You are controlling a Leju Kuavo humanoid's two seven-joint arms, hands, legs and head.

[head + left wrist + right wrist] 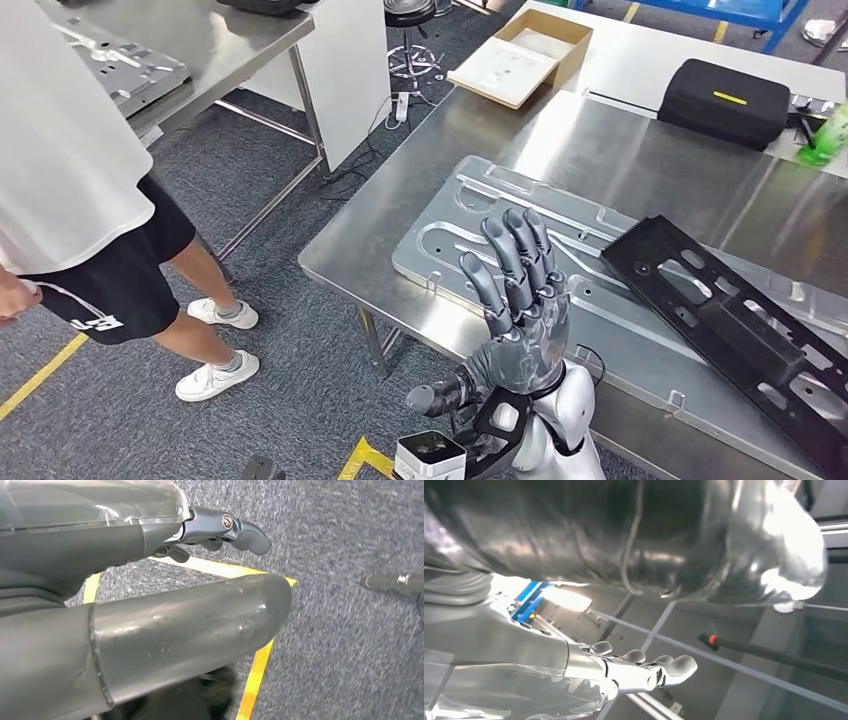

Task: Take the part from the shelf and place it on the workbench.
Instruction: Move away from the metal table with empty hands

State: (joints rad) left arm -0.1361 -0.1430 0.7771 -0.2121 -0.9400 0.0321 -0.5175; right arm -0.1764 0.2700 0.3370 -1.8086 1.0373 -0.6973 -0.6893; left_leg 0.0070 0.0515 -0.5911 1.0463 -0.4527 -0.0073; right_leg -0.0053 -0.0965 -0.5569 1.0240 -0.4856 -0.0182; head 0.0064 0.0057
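Head view: part (730,320) beside right hand (522,290)

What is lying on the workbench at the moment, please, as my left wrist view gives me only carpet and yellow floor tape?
Observer: A long black part lies flat on a silver stamped panel on the steel workbench.
Operator: Thank you. Is the right hand holding anything?
Observer: No, the right hand is raised by the bench's near edge, fingers spread, with nothing in it.
Operator: Is anyone nearby?
Observer: Yes, a person in a white shirt and black shorts stands on the carpet to the left of the bench.
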